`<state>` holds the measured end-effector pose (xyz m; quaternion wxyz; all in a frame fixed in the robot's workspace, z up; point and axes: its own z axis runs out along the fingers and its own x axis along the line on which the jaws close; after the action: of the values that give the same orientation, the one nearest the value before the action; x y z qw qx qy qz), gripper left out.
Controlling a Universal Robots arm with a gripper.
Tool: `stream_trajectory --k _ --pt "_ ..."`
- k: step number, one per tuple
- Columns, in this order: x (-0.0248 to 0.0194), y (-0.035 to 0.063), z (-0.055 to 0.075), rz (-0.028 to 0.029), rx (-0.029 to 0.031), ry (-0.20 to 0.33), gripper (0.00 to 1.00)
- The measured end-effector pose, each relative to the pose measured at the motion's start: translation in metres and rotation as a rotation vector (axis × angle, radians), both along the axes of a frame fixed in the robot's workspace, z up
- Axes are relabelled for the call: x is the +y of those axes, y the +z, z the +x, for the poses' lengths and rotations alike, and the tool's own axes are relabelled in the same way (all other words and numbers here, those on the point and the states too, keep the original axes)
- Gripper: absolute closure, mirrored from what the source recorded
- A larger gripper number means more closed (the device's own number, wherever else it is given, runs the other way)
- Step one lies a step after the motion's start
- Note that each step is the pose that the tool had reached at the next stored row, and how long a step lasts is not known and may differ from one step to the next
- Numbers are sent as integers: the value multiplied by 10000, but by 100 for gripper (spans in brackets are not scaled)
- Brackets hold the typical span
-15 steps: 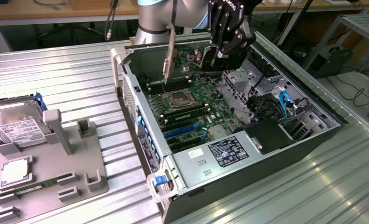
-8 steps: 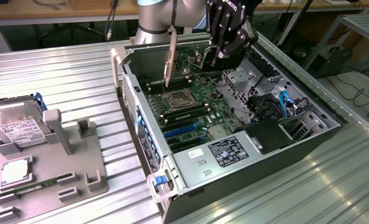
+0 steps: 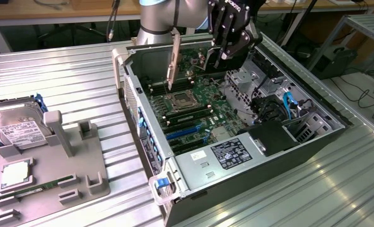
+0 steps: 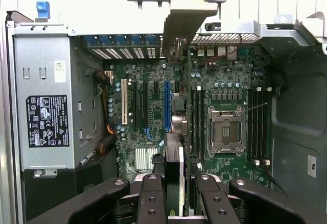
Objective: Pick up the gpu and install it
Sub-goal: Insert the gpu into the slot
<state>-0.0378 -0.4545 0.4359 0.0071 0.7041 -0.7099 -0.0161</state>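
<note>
gpu [image 4: 176,165]: it stands on its edge between the fingers of the end effector, above the open computer case [image 3: 131,90]. As far as I can judge, it is not yet seated in any slot.
end effector [image 3: 226,51]: clenched on the gpu at the end away from the bracket, and pointing down into the case.
bracket [image 3: 172,61]: a silver strip at the other end of the card. It hangs upright near the rear wall of the case, to the exterior view's left of the end effector.
long axis: it runs from the end effector toward the rear wall, parallel to the expansion slots on the motherboard [image 4: 225,76].
key relation: in the wrist view, the card's edge lies just beside the blue slot [image 4: 166,106], on the side of the processor socket [image 4: 225,129]. The two lines seem near, but not the same.
case: it lies on its side on the metal bench [image 3: 60,75].
</note>
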Motion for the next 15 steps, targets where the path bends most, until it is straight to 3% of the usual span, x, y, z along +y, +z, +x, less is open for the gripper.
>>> stream_trajectory --k 6,11,15 --pt "-1 -45 1 1 -41 773 73" --pt "-1 -113 1 -2 -124 827 73" --pt "0 -147 1 -3 -125 827 73"
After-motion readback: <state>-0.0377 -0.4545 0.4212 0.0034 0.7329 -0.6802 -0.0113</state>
